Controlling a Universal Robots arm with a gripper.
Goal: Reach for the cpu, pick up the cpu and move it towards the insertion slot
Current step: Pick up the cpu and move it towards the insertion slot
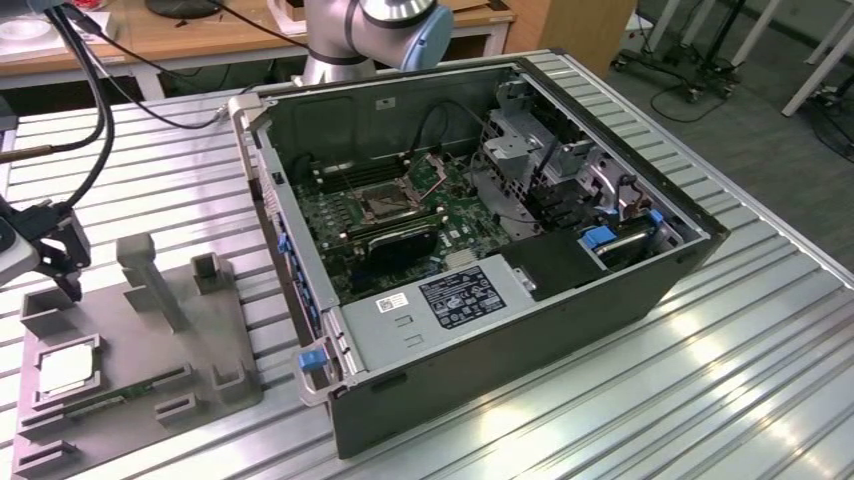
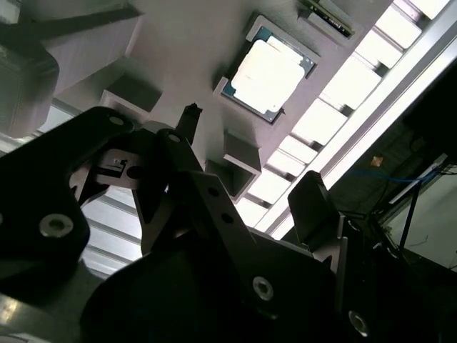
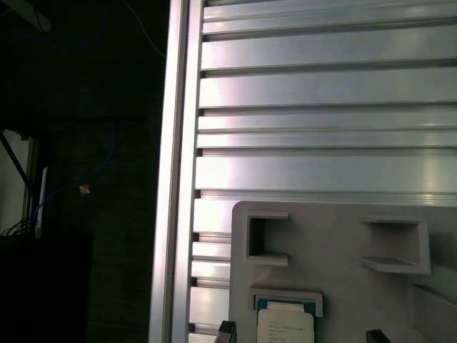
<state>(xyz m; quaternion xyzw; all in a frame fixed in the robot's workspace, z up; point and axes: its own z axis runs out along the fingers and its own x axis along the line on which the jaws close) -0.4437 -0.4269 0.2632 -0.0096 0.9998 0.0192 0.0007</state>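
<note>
Gripper [image 1: 62, 282] hangs wide open and empty above the cpu [image 1: 67, 370], which lies flat in a recess of the grey tray [image 1: 200, 335], jaws spread to straddle it.

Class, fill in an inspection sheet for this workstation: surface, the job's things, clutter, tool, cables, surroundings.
Surface: slatted metal table, bearing an open computer case and a grey tray.
Job's things: the cpu lies flat in a tray recess; the insertion slot sits on the green board inside the case.
Clutter: a memory stick lies in the tray, beside the cpu.
Tool: the tool is open and holds nothing; it hangs over the tray, apart from the cpu.
Cables: black cables hang at the exterior view's left; more run inside the case.
Surroundings: a wooden desk behind; wheeled stands on the floor.
</note>
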